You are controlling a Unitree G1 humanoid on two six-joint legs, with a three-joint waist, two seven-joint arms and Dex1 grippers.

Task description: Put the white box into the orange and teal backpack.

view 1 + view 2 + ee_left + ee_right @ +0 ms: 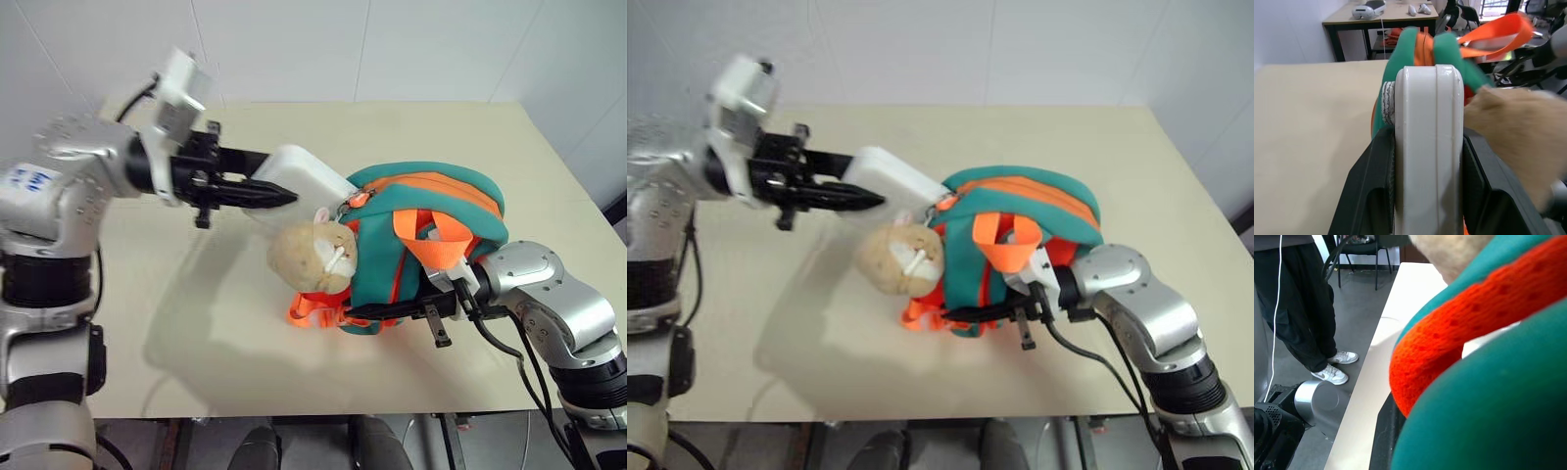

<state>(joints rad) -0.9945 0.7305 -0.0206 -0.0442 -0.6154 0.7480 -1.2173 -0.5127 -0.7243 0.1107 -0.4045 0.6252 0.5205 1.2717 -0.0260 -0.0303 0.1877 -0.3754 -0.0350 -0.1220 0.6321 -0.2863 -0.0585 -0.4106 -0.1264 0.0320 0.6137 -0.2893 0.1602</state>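
Clamping the white box (302, 176) edge-on btwn its two black fingers, the left gripper (257, 192) holds it level above the table (176, 323), far end nosed into the teal-edged mouth of the orange and teal backpack (431, 235), prob. so it can slide straight in. Plush toy (312, 257) hangs just below the box w/o blocking it. Right gripper (416, 311) is pinched nearly shut on the bag's lower side, apparently bracing it & keeping the mouth facing the box.

white box (302, 176) far end hidden in backpack (431, 245) — plush toy (1518, 132) blurred
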